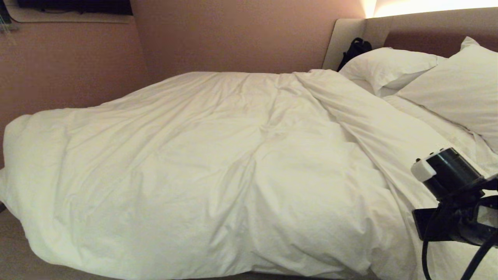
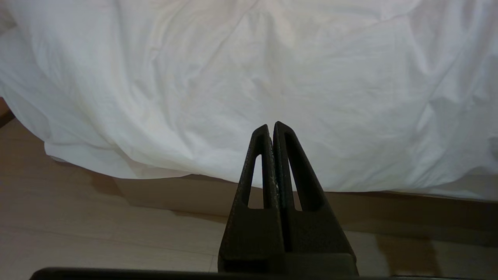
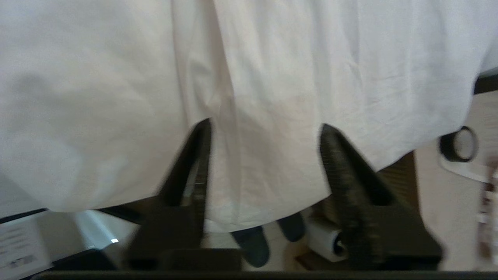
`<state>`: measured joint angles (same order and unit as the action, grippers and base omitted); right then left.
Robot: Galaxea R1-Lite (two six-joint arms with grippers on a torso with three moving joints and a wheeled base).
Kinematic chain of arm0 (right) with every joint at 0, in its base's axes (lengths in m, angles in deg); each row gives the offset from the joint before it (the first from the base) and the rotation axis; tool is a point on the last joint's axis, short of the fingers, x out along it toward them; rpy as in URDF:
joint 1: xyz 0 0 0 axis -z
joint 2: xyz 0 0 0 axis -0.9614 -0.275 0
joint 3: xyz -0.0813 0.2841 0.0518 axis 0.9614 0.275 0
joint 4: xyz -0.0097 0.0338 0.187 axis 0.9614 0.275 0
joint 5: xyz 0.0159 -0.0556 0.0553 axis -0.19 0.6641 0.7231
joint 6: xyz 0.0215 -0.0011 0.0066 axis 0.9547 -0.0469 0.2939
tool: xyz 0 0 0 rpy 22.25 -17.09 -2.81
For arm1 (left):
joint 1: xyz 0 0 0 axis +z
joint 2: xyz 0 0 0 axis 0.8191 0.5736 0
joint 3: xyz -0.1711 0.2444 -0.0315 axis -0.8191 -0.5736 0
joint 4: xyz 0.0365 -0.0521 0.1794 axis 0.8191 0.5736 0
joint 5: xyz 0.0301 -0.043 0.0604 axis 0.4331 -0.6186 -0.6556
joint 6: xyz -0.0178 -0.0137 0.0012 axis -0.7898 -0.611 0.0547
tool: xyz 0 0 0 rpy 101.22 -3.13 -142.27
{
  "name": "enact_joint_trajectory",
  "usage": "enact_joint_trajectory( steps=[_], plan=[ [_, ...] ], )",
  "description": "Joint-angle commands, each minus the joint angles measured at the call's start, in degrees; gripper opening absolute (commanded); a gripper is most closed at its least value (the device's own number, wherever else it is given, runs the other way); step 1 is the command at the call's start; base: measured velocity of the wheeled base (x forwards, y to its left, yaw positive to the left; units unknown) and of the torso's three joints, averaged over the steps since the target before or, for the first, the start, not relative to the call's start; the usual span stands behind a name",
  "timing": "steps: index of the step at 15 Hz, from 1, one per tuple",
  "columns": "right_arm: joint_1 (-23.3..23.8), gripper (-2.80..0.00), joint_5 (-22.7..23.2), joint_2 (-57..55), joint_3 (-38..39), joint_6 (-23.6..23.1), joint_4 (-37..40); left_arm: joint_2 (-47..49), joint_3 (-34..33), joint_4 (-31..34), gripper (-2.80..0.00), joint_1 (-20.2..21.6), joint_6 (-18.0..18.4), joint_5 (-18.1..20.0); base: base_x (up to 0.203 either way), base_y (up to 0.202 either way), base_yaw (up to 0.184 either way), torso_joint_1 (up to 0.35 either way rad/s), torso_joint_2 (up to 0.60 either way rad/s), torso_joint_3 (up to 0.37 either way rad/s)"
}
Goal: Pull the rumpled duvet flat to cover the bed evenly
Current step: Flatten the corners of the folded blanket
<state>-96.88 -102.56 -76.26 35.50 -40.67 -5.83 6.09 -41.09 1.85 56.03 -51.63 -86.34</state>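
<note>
The white duvet (image 1: 218, 167) lies wrinkled across the bed (image 1: 412, 35), with a thick fold running diagonally toward the pillows. Its near edge hangs over the side of the bed. My right arm (image 1: 451, 179) reaches in at the lower right of the head view, beside that fold. In the right wrist view my right gripper (image 3: 265, 124) is open, its fingers spread in front of the hanging duvet (image 3: 264, 77) with nothing held. My left gripper (image 2: 271, 126) is shut and empty, pointing at the duvet's lower edge (image 2: 249, 97) above the floor.
Two white pillows (image 1: 393, 66) (image 1: 463, 89) lean on the headboard, with a black bag (image 1: 356, 48) in the corner behind them. A wall runs along the bed's far side. Dark slippers (image 3: 253, 243), a white roll (image 3: 327, 241) and a tape roll (image 3: 459, 144) lie on the floor below the right gripper.
</note>
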Motion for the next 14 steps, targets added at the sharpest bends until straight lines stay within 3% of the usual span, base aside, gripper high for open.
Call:
enact_joint_trajectory(
  steps=[1,9,14],
  plan=[
    [-0.90,0.00,-2.12,-0.70,0.67,0.26,0.12,0.01,0.00,-0.03,-2.80,0.02,-0.01,0.01,0.000,0.000,0.000,0.000,0.00,0.000],
    [-6.43,0.00,-4.79,-8.37,1.58,7.12,-0.23,0.04,0.00,-0.03,-2.80,0.02,-0.01,-0.04,0.000,0.000,0.000,0.000,0.00,0.000],
    [-6.52,0.00,-11.32,-13.05,1.53,11.70,-1.57,0.04,0.00,-0.03,-2.80,0.02,-0.01,-0.04,0.000,0.000,0.000,0.000,0.00,0.000]
  ],
)
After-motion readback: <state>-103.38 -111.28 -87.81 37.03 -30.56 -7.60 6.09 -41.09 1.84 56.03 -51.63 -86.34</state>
